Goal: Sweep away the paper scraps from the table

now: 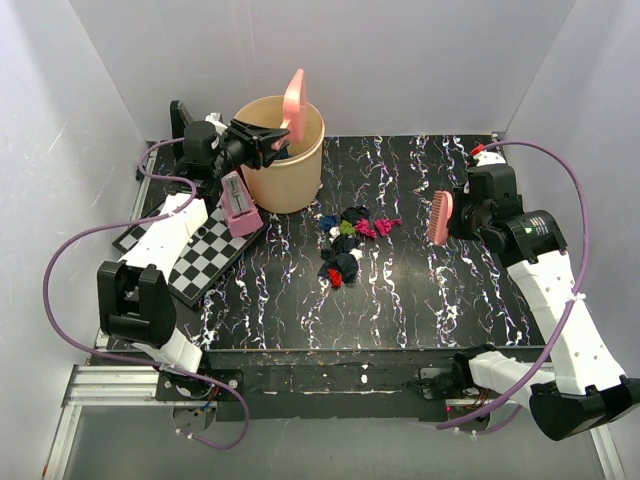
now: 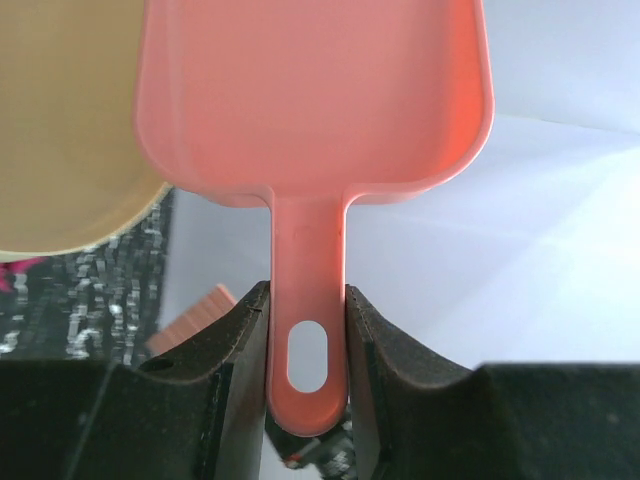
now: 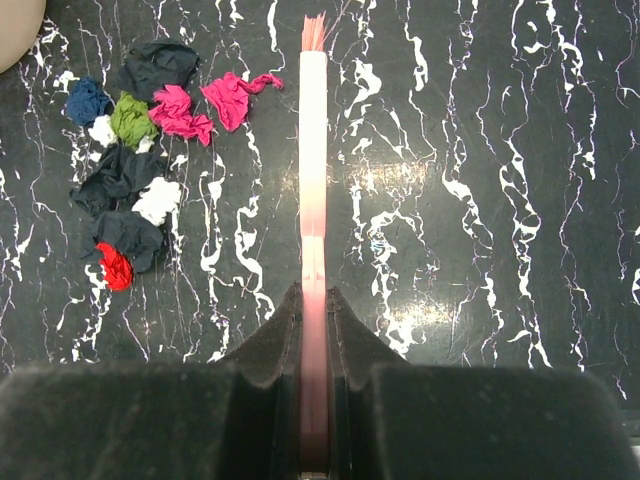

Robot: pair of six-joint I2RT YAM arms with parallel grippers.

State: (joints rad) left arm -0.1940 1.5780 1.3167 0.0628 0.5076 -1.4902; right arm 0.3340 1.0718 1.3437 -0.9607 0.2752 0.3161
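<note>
1. The left arm [image 1: 165, 232] is showing white shell links and bulky black joint housings.
2. The right arm [image 1: 558, 300] is showing the same white links and black joints.
3. One purple cable [image 1: 47, 290] is trailing from the left arm, and a second purple cable [image 1: 540, 143] from the right.
4. The left fingers [image 2: 232, 345] and the right fingers [image 3: 268, 352] are both looking matte black.

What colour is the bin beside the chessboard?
The bin is beige, clearest in the top external view.
</note>
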